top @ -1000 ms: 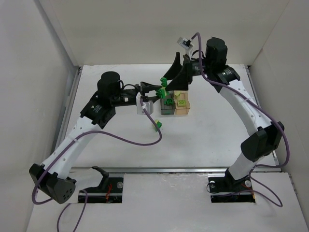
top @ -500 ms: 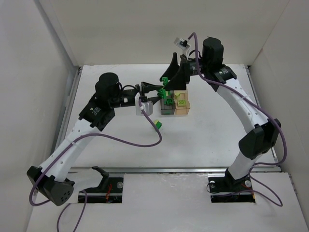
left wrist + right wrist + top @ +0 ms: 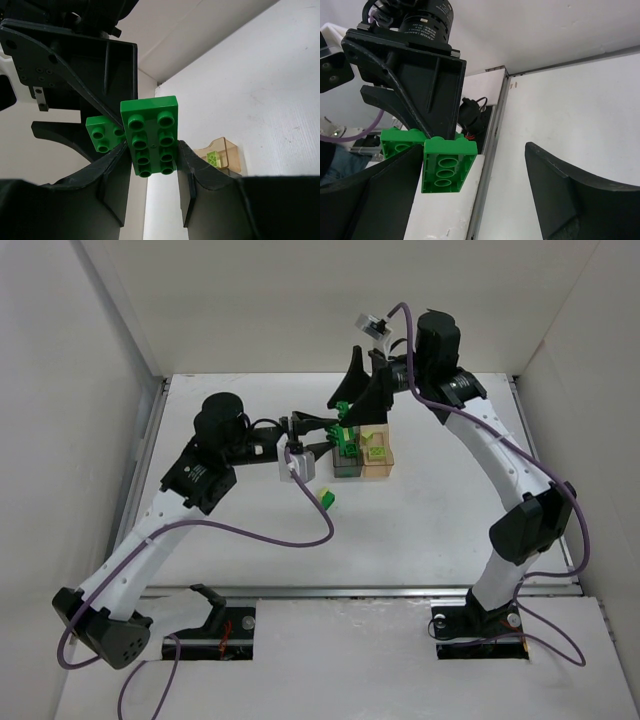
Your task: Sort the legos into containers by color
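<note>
My left gripper (image 3: 338, 432) is shut on a dark green two-by-four lego (image 3: 150, 135), held in the air just left of the containers. A smaller dark green lego (image 3: 102, 132) sits at one fingertip of my right gripper (image 3: 345, 405), whose jaws stand wide apart (image 3: 474, 150); I cannot tell what holds it. The smoky grey container (image 3: 348, 468) shows dark green inside. The pale orange container (image 3: 384, 466) beside it holds a yellow-green lego (image 3: 214, 158). Another yellow-green lego (image 3: 326, 498) lies on the table in front of them.
White walls enclose the table on three sides, with a metal rail (image 3: 150, 440) along the left edge. Both arms reach over the middle back of the table, their fingertips close together. Purple cables trail from each wrist.
The right wrist has barely moved. The left gripper has eased a little back to the left with its lego. The loose yellow-green lego has not moved.
</note>
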